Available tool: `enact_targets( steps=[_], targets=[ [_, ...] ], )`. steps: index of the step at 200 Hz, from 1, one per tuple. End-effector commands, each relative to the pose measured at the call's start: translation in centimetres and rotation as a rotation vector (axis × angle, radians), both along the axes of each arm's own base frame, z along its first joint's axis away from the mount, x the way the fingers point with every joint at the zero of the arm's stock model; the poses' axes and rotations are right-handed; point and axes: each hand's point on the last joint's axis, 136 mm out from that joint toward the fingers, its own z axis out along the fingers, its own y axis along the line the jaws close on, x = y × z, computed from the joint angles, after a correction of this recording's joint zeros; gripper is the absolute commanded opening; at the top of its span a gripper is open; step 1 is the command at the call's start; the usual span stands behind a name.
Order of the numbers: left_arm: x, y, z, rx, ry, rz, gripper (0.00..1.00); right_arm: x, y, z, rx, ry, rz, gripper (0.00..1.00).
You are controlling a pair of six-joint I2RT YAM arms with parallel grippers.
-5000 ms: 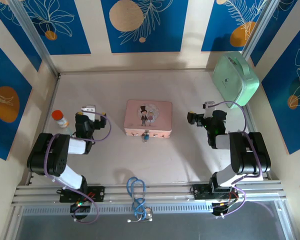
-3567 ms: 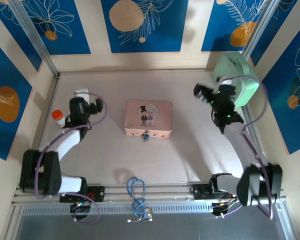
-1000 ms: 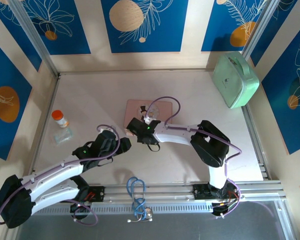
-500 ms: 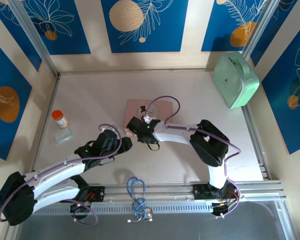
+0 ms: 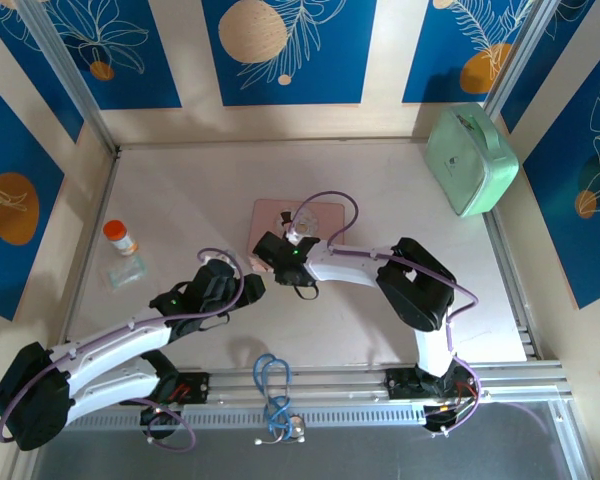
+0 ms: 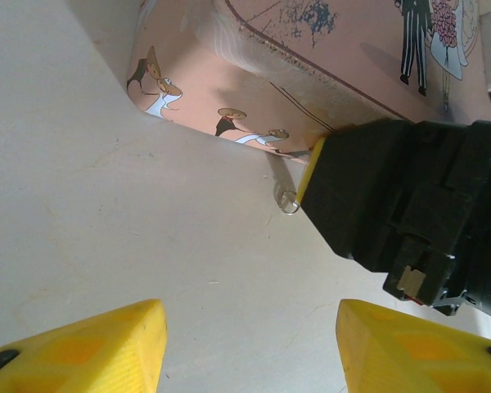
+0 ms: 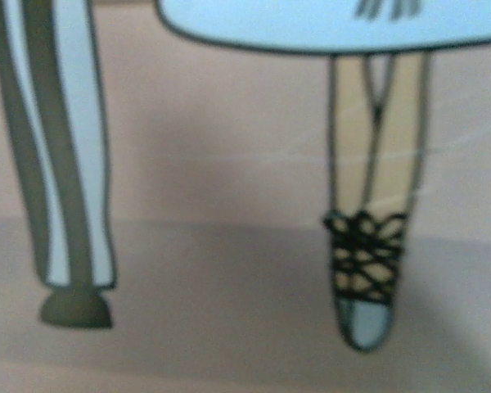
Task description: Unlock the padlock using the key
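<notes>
The pink picture tin [image 5: 320, 215] lies mid-table, and its side wall [image 6: 221, 98] fills the top of the left wrist view. My right gripper [image 5: 277, 256] is pressed against the tin's front edge where the padlock hangs, so the padlock is hidden. Its black body and one yellow finger [image 6: 313, 164] sit against the tin's base. A small silvery ring [image 6: 289, 201] lies on the table just beside that finger. The right wrist view is a blurred close-up of the tin's lid picture [image 7: 229, 205], with no fingers in it. My left gripper [image 5: 248, 286] [image 6: 250, 332] is open above bare table, short of the tin.
An orange-capped bottle [image 5: 120, 237] and a clear bag [image 5: 127, 270] sit at the left. A mint green case [image 5: 470, 160] leans at the back right. A blue cable loop [image 5: 272, 385] hangs at the front rail. The right arm's cable arcs over the tin.
Both arms have swung in from the table's sides to the tin's front edge. Over the last second they have barely shifted.
</notes>
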Motion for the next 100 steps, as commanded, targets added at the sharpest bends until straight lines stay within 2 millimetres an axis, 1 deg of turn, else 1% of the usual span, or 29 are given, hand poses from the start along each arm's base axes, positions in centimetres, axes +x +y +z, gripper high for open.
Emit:
enact_targets(
  steps=[1, 24, 64, 100],
  targets=[
    [0.1, 0.3, -0.1, -0.001, -0.009, 0.01, 0.57, 0.2, 0.5, 0.1, 0.006, 0.025, 0.01, 0.33],
    [0.3, 0.3, 0.1, 0.006, -0.02, 0.004, 0.57, 0.1, 0.4, 0.1, -0.002, 0.039, 0.008, 0.3],
    [0.5, -0.1, 0.1, -0.021, -0.038, 0.0, 0.57, -0.5, 0.6, 0.9, 0.024, 0.085, 0.013, 0.28],
    [0.5, -1.1, 0.1, -0.085, -0.055, -0.021, 0.54, -1.2, 0.8, 1.4, 0.056, 0.175, 0.025, 0.23]
  ],
)
